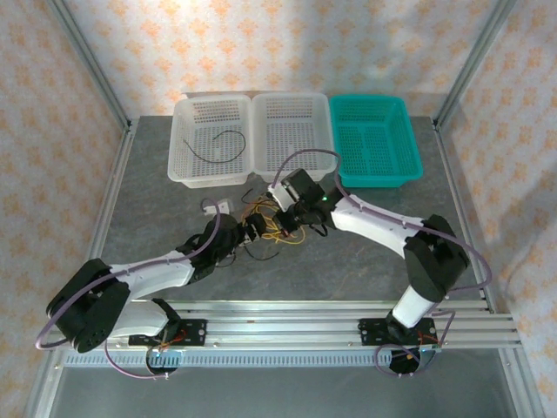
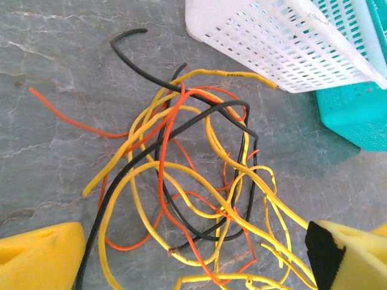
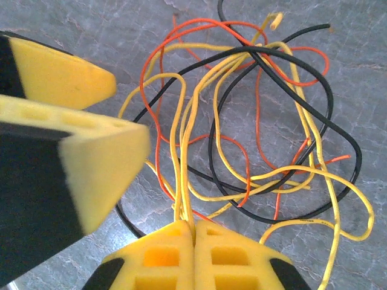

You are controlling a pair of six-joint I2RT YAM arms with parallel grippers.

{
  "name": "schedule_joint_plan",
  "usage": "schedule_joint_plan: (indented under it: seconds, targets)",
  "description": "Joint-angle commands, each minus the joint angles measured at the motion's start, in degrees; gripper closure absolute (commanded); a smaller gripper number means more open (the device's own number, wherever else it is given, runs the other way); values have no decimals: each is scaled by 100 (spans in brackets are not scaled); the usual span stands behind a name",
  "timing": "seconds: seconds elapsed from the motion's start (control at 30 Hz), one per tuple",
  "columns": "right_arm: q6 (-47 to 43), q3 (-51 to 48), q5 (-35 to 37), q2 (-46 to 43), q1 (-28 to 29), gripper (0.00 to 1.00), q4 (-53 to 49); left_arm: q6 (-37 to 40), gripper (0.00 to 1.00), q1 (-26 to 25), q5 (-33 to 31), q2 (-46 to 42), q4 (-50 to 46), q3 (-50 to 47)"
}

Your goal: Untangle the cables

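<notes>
Right gripper [image 3: 193, 232]: clenched on yellow cables [image 3: 180, 181]. Left gripper [image 2: 193, 248]: released, jaws wide. I'd draw those strands rightward slowly, watching the black cable [image 3: 358, 158] for snags.

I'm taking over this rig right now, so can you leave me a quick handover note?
Left gripper: open, at the tangle.
Right gripper: shut on yellow cables from it.
The tangle of black, yellow and orange cables lies on the table.
Done: one black cable lies in the left white basket.
Left: separate the rest.
</notes>
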Motion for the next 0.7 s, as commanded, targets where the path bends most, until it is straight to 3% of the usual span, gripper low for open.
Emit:
schedule_joint_plan:
  seconds: [0.0,0.67]
  targets:
    - [103,-138,200,-304,-3,100,234,159,4,-42,-118,207,-76,245]
    - [2,-611,224,-1313,-86,100,342,173,7,-25,-489,1380,-327,698]
